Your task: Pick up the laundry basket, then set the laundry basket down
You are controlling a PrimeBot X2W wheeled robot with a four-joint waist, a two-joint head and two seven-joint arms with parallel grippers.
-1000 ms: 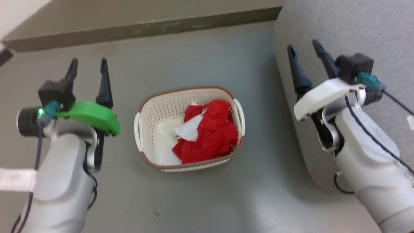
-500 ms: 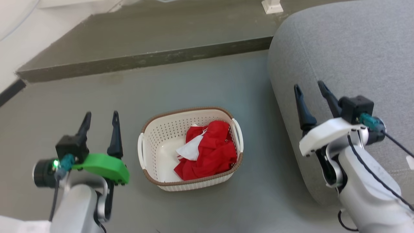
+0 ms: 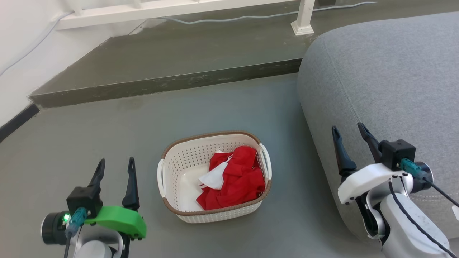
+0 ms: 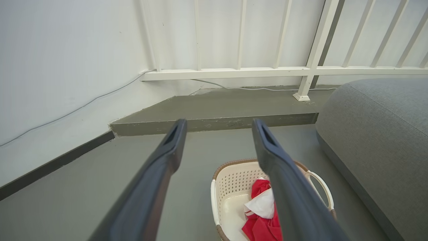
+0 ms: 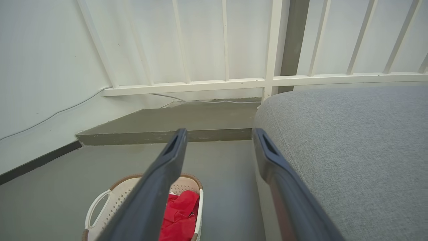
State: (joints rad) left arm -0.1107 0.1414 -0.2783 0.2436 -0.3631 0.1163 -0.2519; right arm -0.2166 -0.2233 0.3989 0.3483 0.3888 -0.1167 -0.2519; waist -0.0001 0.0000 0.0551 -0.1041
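My head camera has tipped up since half a second ago, so the whole picture has shifted: the white railing post (image 3: 303, 18) and a pale cable (image 3: 251, 16) now show above the grey-green concrete step (image 3: 161, 84). The small cream-white perforated plastic laundry basket (image 3: 190, 157), with its brown woven-look rim, has not moved. It stands on the grey floor (image 3: 107, 143) between my two arms, with the crumpled red cloth (image 3: 236, 179) and the white cloth (image 3: 214, 178) lying in it as before.

My left gripper (image 3: 117, 160) hangs beside the basket's left loop handle, apart from it, fingers spread and holding nothing. My right gripper (image 3: 347, 127) is over the edge of the grey fabric sofa (image 3: 376, 82), well apart from the basket, fingers also spread and empty. Both are as open as they were earlier, but have drawn back toward me.
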